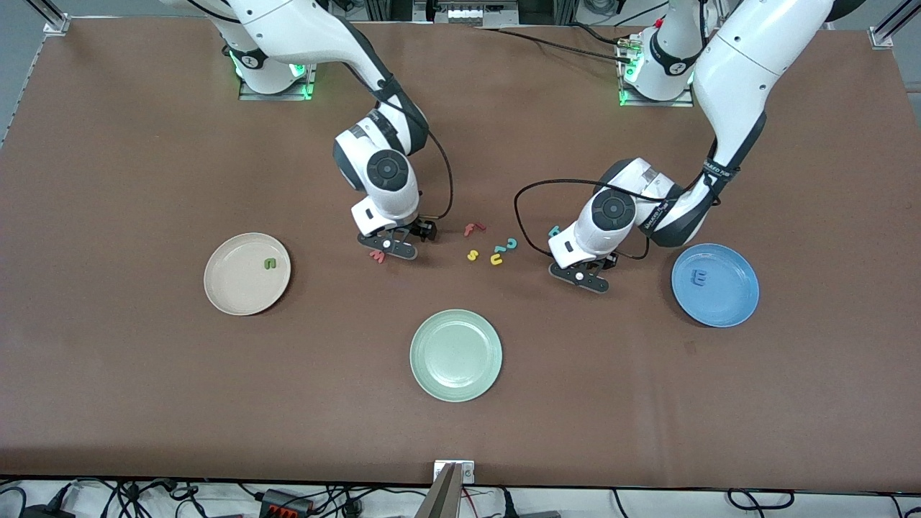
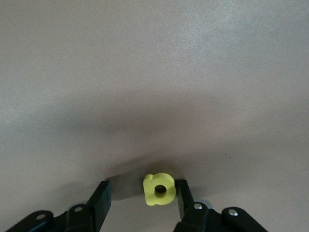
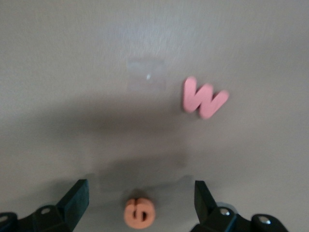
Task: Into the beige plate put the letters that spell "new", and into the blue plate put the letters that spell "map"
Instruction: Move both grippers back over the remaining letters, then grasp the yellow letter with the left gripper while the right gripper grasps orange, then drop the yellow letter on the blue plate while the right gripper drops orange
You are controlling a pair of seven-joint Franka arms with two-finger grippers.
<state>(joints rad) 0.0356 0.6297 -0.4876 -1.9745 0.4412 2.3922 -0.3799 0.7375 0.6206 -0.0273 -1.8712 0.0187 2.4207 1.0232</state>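
My left gripper (image 1: 579,278) is low over the table beside the blue plate (image 1: 741,306), which holds the blue m (image 1: 698,277). In the left wrist view the yellow a (image 2: 159,189) lies between its fingers, one finger (image 2: 182,193) against it and the other apart. The teal p (image 1: 554,231) lies close by. My right gripper (image 1: 392,248) stands open with the orange e (image 3: 140,214) on the table between its fingers. The pinkish-red w (image 3: 203,98) lies just past them. The beige plate (image 1: 230,295) holds the dark green n (image 1: 270,264).
Between the two grippers lie a red f (image 1: 473,229), a yellow s (image 1: 473,255), a yellow u (image 1: 496,259) and a teal hooked letter (image 1: 510,244). A pale green plate (image 1: 455,355) sits nearer the front camera, mid-table.
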